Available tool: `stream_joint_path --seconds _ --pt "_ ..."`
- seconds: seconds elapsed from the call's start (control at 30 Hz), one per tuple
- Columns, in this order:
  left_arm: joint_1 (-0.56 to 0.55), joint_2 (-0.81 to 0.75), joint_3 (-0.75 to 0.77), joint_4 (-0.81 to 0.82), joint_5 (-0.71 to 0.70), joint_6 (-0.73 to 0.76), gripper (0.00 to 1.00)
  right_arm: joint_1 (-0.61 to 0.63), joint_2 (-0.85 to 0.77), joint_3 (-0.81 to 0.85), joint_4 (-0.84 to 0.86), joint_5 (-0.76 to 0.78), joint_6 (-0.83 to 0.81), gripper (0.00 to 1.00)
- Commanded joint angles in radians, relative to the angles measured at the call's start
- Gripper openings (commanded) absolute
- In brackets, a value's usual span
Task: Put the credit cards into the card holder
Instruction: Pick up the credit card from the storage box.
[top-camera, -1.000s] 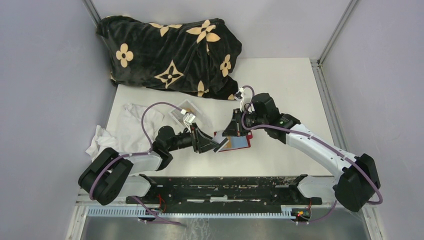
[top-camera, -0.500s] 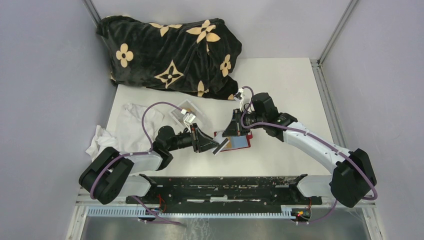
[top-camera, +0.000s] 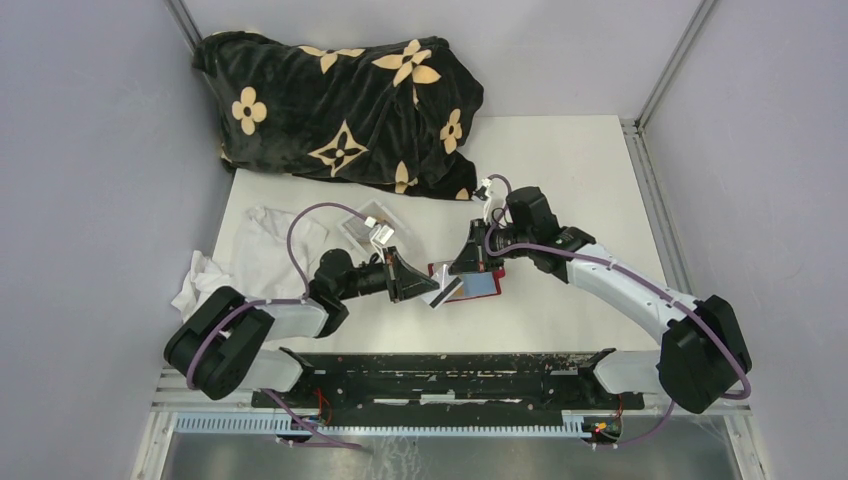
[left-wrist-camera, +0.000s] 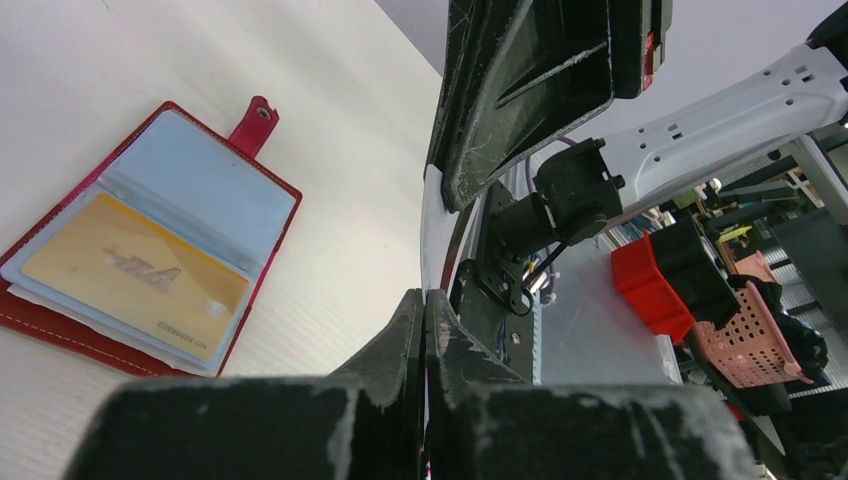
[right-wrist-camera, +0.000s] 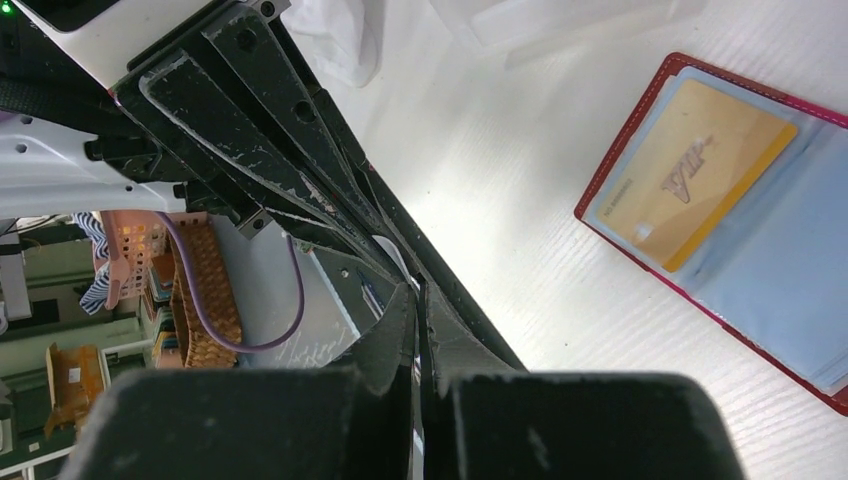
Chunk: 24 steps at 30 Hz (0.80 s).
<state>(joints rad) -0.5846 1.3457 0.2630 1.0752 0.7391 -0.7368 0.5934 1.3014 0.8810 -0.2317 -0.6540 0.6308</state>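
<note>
Looking down on a white table (top-camera: 580, 180), we see two robot arms meeting nose to nose over the card holder (left-wrist-camera: 258, 118), a small red wallet lying open and flat near the table's middle. The left gripper (top-camera: 428, 290) has its jaws pressed all but together on a thin grey card (top-camera: 446, 292), which shows as a slanted grey sliver just above the wallet's left edge. The right gripper (top-camera: 468, 268) is pinched tight too. In both wrist views the card runs edge-on from one pair of fingers to the other, so we judge that both claws grip it at once. Inside the wallet, a yellow-orange card (left-wrist-camera: 135, 285) sits in a clear pocket. A light blue backing shows in the empty pocket beside it, nearer the snap tab. We judge the task well under way: one card looks stowed, while the grey one is in the air and not yet slotted. We cannot tell whether other cards wait elsewhere.
</note>
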Motion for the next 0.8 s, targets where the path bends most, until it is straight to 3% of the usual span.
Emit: stream_joint_path --seconds 0.0,0.23,0.37,0.5,0.77 --pt "-0.005 0.051 0.03 0.079 -0.009 -0.026 0.03 -0.004 0.01 -0.001 0.063 -0.021 0.001 0.01" --pt "-0.022 0.123 0.011 0.169 -0.051 -0.071 0.03 -0.007 0.033 -0.003 0.085 -0.019 0.009 0.01" --pt "-0.042 0.129 -0.013 0.162 -0.147 -0.083 0.03 -0.023 0.024 0.007 0.063 0.036 -0.003 0.22" --pt "-0.111 0.112 -0.04 0.105 -0.39 -0.097 0.03 -0.033 -0.026 0.001 0.029 0.2 -0.026 0.32" --pt "-0.388 0.148 0.028 -0.04 -0.991 -0.214 0.03 -0.034 -0.059 -0.009 -0.07 0.559 -0.043 0.32"
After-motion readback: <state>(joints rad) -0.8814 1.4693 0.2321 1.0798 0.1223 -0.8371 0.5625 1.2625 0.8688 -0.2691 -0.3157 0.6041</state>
